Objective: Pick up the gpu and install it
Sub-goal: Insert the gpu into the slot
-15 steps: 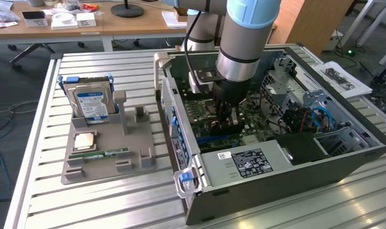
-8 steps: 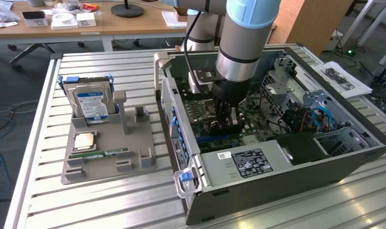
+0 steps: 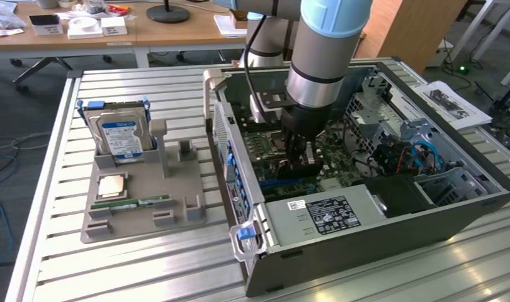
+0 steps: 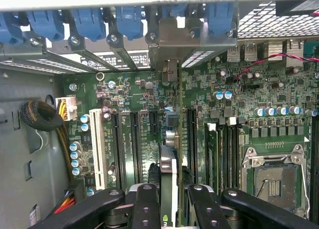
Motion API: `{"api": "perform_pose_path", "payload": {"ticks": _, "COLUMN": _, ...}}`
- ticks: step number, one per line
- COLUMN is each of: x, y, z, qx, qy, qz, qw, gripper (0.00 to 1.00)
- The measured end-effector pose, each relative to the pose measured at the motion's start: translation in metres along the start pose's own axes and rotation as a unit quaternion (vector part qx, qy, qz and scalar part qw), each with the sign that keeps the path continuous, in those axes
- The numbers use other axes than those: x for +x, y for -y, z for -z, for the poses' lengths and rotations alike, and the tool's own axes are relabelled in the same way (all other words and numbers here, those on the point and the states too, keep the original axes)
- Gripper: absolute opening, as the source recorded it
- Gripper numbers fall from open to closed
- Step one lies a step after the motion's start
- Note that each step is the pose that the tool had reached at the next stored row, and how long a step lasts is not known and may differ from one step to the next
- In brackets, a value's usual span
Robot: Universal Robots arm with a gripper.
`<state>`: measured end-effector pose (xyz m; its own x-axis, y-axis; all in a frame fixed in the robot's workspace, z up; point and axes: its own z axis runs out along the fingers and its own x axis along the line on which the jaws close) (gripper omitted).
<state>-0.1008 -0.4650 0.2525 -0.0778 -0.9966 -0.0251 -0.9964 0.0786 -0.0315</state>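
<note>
Jaws: gripping the gpu [image 4: 168,176], a thin card standing on its edge | gpu: inside the open computer case [image 3: 390,245], close over the green board [image 4: 124,89] | hard drive [image 3: 121,135]: upright in the grey holder [image 3: 141,220] on the bench [image 3: 112,270]

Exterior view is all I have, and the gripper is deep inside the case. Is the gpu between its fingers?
Observer: Yes; in the wrist view the gripper has the gpu between its fingers, edge toward the camera.
Operator: Where is its silvery end?
Observer: Close to the row of blue latches.
Operator: What else should I know?
Observer: The processor socket is empty.
</note>
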Motion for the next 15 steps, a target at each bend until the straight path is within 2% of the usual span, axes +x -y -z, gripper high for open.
{"api": "perform_pose_path", "payload": {"ticks": 11, "x": 0.0000, "y": 0.0000, "z": 0.0000, "qx": -0.0028, "qy": -0.0002, "qz": 0.000, "qw": 1.0000, "gripper": 0.27}}
{"api": "perform_pose_path", "payload": {"ticks": 15, "x": 0.0001, "y": -0.0010, "z": 0.0000, "qx": -0.0029, "qy": -0.0002, "qz": 0.000, "qw": 1.0000, "gripper": 0.27}}
